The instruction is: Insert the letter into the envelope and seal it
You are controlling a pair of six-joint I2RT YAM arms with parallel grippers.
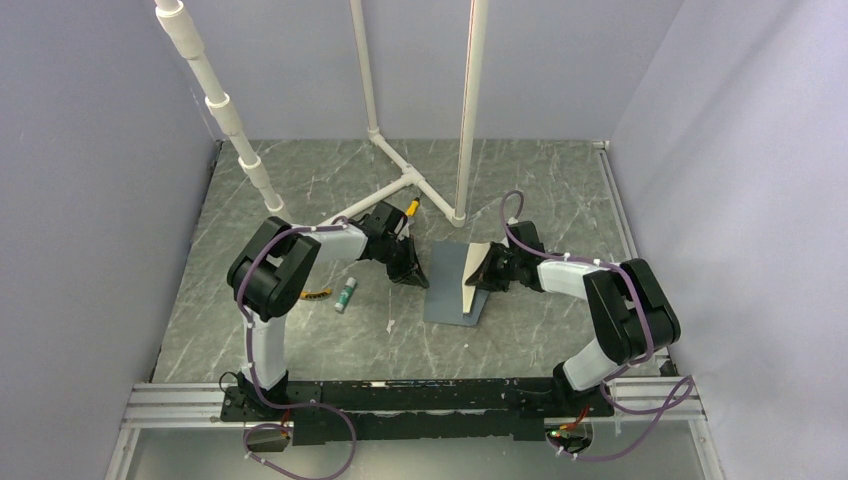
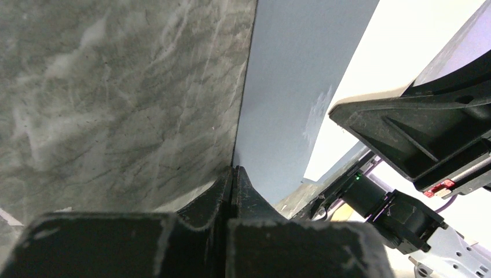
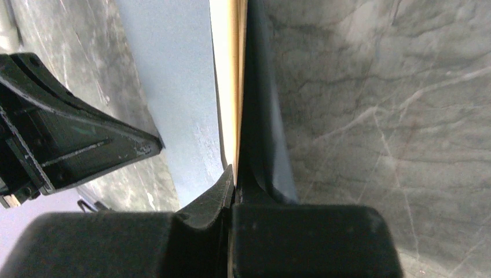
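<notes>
Grey marbled surface [image 1: 300,200] between lavender walls, seen from above: a slate blue-grey rectangular paper envelope [image 1: 448,292] lies flat at centre, and a tan rectangular paper letter [image 1: 472,283] stands tilted over its right side. The sheet's lower edge likely needs feeding leftward, low and slowly, under a lifted envelope layer.

Left wrist view: the left pincer [image 2: 233,176] is pinched shut on the envelope's left edge.

Right wrist view: the right pincer [image 3: 233,179] is clamped on the letter's edge.

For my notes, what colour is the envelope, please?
The envelope is slate blue-grey, clearest in left wrist view.

Soft even light; wrist close-ups blurry, left one overexposed.
</notes>
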